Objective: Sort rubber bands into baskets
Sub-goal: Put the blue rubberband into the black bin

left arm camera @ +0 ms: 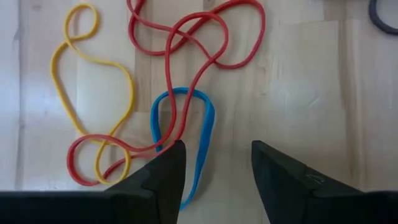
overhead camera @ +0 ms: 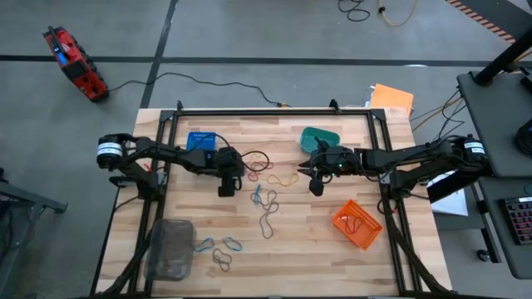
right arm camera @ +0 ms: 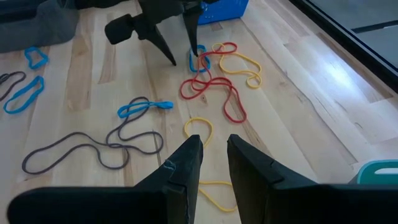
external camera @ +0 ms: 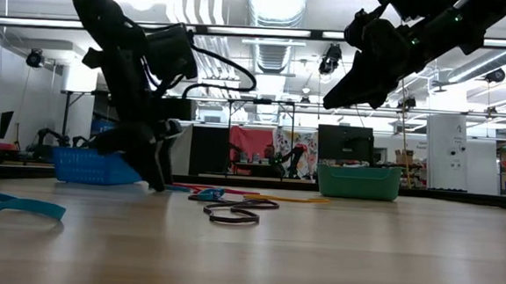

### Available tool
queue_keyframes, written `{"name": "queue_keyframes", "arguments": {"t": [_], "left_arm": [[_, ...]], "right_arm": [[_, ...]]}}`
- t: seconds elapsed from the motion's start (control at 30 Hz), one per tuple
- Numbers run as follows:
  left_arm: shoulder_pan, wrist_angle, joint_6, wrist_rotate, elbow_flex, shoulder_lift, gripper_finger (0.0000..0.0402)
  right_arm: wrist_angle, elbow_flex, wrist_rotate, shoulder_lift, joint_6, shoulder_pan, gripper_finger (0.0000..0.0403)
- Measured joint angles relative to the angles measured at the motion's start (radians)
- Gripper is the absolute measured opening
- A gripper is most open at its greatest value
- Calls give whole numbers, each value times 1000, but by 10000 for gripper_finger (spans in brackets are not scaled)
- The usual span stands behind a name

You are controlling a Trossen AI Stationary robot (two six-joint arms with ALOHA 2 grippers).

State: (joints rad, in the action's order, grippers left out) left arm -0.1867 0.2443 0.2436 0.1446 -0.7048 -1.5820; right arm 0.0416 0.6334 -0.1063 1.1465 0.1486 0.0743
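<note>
A tangle of red (left arm camera: 186,37), yellow (left arm camera: 81,81) and blue (left arm camera: 202,118) rubber bands lies flat on the wooden table (overhead camera: 316,257). My left gripper (left arm camera: 214,155) points down over it, open, fingertips close to the table. One finger (left arm camera: 165,177) stands over the blue band's side and the other on bare wood. Seen from the right wrist, the left gripper (right arm camera: 185,57) straddles that blue loop (right arm camera: 198,60). My right gripper (overhead camera: 314,184) hangs above the table near the teal basket (overhead camera: 320,137), open by a narrow gap with nothing in it. My left gripper comes at the blue band from above, slanting down. One finger (left arm camera: 165,177) covers part of the band's side (left arm camera: 163,134). Whether it touches the band I cannot tell. The band lies flat on the table.
The blue basket (overhead camera: 200,139) stands just behind the left gripper, the orange basket (overhead camera: 357,224) at the near right, the clear-grey one (overhead camera: 170,247) at the near left. More bands lie mid-table: yellow (overhead camera: 287,178), blue (overhead camera: 262,197), grey (overhead camera: 268,220), and several near the clear-grey basket (overhead camera: 220,249).
</note>
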Motion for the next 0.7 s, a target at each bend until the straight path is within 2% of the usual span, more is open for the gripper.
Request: {"name": "queue_keyframes", "arguments": {"t": [0.2,0.43,0.57,0.7], "left_arm": [[-22,1,12,8,0,1,165],[-88,1,14,-120,-2,-13,157],[-102,2,18,-140,5,-12,127],[-103,8,26,-146,6,-13,76]], "right_arm": [[0,0,0,0,0,0,72],[-1,0,0,0,0,0,72],[-1,0,0,0,0,0,72],[-1,0,0,0,0,0,72]]}}
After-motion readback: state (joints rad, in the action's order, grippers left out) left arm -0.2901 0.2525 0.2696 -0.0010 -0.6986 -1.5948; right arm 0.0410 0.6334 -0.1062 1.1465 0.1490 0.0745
